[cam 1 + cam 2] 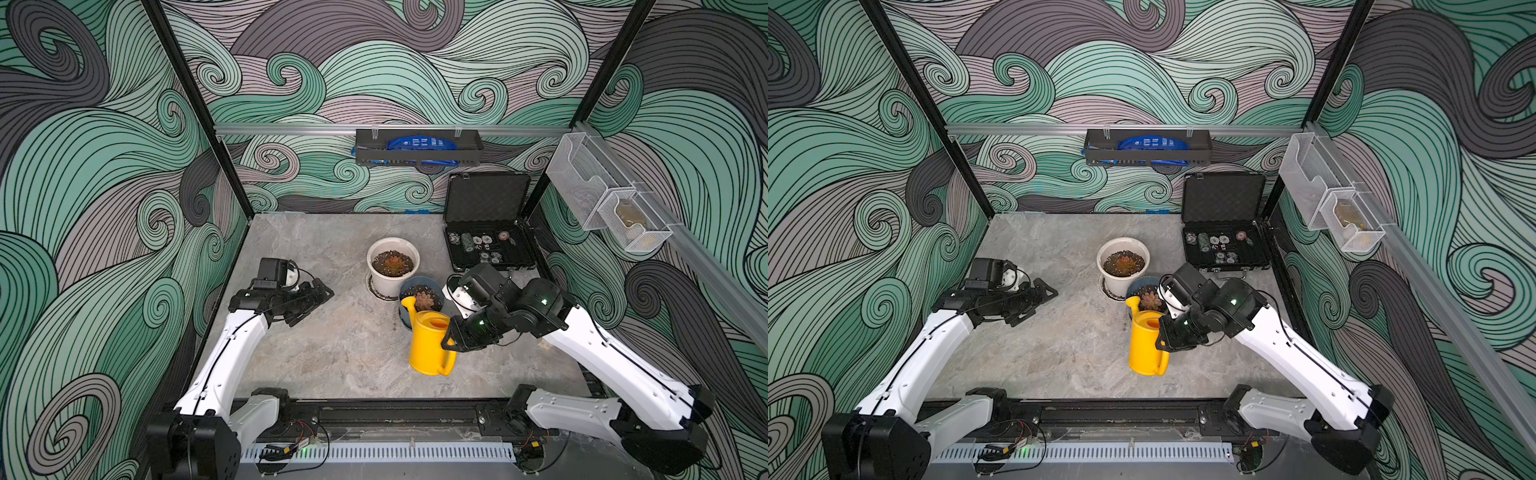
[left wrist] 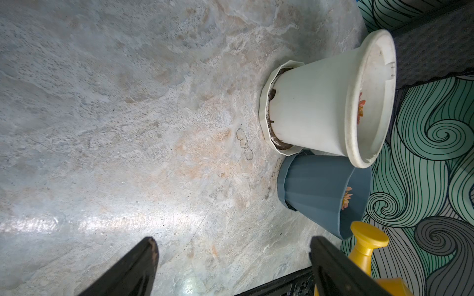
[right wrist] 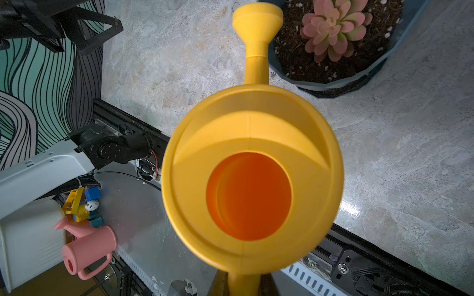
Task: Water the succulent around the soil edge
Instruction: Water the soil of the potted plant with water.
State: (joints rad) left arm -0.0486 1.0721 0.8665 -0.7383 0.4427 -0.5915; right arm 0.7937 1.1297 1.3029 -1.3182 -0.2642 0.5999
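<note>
Gripping the yellow watering can (image 1: 428,343) by its handle, the right tool (image 1: 450,341) holds the spout rose just beside the succulent (image 3: 335,28), so overtilting could wet leaves instead of the soil edge (image 3: 302,64), left tool (image 1: 309,301) apart

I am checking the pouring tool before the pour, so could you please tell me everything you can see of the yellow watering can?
The yellow watering can looks like smooth matte plastic: a round body with a half-covered top and a round filling hole, a loop handle, and a straight spout ending in a flared rose. It looks roughly upright, apparently off the table. The right gripper has its jaws shut on the handle. The rose sits at the rim of the blue-grey pot, beside the pink succulent. No water is visible.
</note>
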